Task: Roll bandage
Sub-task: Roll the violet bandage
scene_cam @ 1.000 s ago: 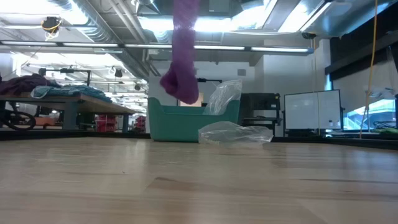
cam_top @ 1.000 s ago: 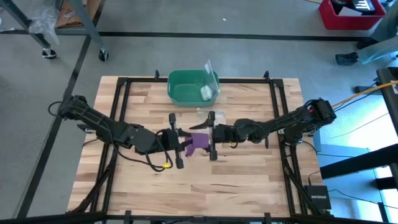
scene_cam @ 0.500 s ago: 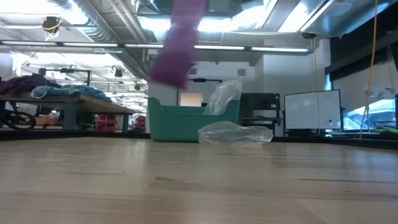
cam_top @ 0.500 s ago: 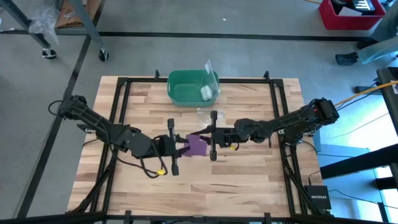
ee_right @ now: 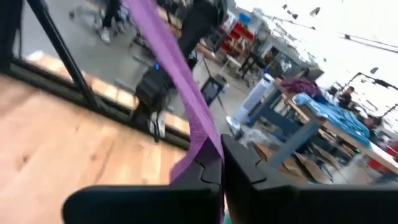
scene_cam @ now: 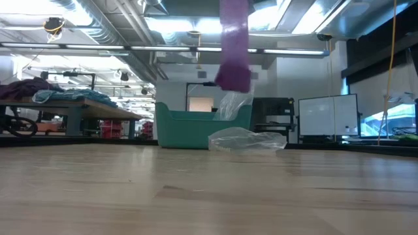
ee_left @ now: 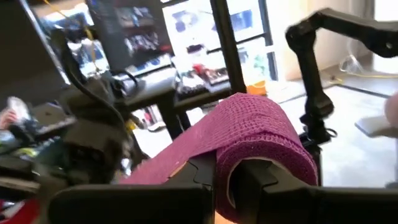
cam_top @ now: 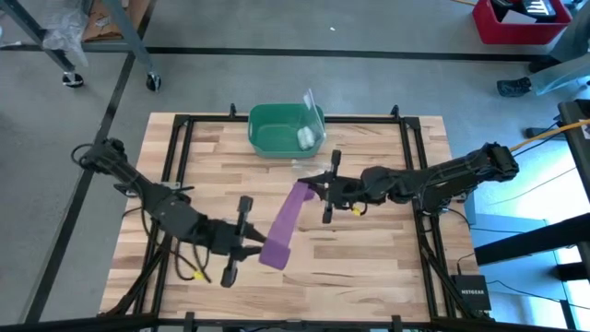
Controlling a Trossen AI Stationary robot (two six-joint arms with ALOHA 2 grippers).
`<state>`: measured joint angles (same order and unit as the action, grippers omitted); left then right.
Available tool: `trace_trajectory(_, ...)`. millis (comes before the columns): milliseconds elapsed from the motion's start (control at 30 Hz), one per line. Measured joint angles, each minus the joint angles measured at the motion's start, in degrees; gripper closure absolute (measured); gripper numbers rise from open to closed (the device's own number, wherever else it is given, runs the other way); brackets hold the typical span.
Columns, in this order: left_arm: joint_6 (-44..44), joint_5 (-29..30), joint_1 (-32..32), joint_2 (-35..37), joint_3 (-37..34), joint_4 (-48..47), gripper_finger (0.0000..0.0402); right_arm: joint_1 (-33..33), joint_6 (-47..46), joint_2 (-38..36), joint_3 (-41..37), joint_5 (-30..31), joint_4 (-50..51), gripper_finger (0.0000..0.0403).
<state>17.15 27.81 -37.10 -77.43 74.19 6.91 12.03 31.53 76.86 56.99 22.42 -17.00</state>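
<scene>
A: Why is the bandage (cam_top: 284,224) hanging in the air instead of lying on the worktop (cam_top: 369,267)?

B: Both arms hold it up. The right gripper (cam_top: 324,189) has its fingers (ee_right: 245,171) closed tight on one end of the strip; the left gripper (cam_top: 241,247) has its fingers (ee_left: 205,177) nearly closed on the other end, where the bandage wraps over them in a small roll.

A: So the strip is stretched between them?

B: Yes, slanting above the middle of the worktop, clear of the wood. I'd say the tension keeps the fabric flat, so turns can build up evenly at the left end.

A: And the bin (cam_top: 267,138)?

B: It stands at the far edge, well apart, with a small white roll (cam_top: 304,137) inside.
</scene>
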Motion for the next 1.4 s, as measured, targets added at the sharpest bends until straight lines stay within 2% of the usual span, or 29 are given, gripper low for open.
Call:
trace_trajectory(133,2.92,5.54,-3.25,0.79,0.00,0.60,0.0382,-0.74,0.28,0.00,0.02,1.32,0.77,0.0400)
trace_trajectory(267,9.05,8.73,-4.17,0.79,-0.02,5.74,0.0382,-0.73,-0.83,0.00,0.02,-2.13,-0.85,0.0401)
trace_trajectory(500,13.24,9.80,2.56,0.79,0.04,10.72,0.0382,-0.85,-11.92,0.30,-0.02,-11.53,-2.66,0.0391)
trace_trajectory(700,12.50,9.88,7.29,0.47,0.04,10.09,0.0382,-0.86,-15.50,1.24,-0.07,-13.00,-2.83,0.0377)
trace_trajectory(800,12.86,9.99,8.41,0.40,0.04,10.12,0.0382,-0.85,-16.15,1.60,-0.11,-13.35,-2.70,0.0354)
trace_trajectory(967,12.56,10.14,9.16,0.40,0.04,10.09,0.0382,-0.85,-16.18,1.59,-0.11,-13.63,-2.68,0.0283)
trace_trajectory(1067,12.58,10.35,8.95,0.40,0.04,10.10,0.0382,-0.85,-16.13,-0.44,0.12,-13.85,0.75,0.0244)
trace_trajectory(1133,12.57,10.37,8.56,0.42,0.04,10.09,0.0382,-0.84,-16.13,-2.51,1.68,-12.97,6.44,0.0223)
trace_trajectory(1267,12.70,10.35,8.44,0.42,0.04,10.07,0.0382,-0.85,-18.32,-4.57,4.63,-13.56,16.06,0.0199)
trace_trajectory(1400,12.66,10.37,8.46,0.42,0.04,10.07,0.0382,-0.85,-19.74,-2.59,2.72,-19.89,11.93,0.0197)
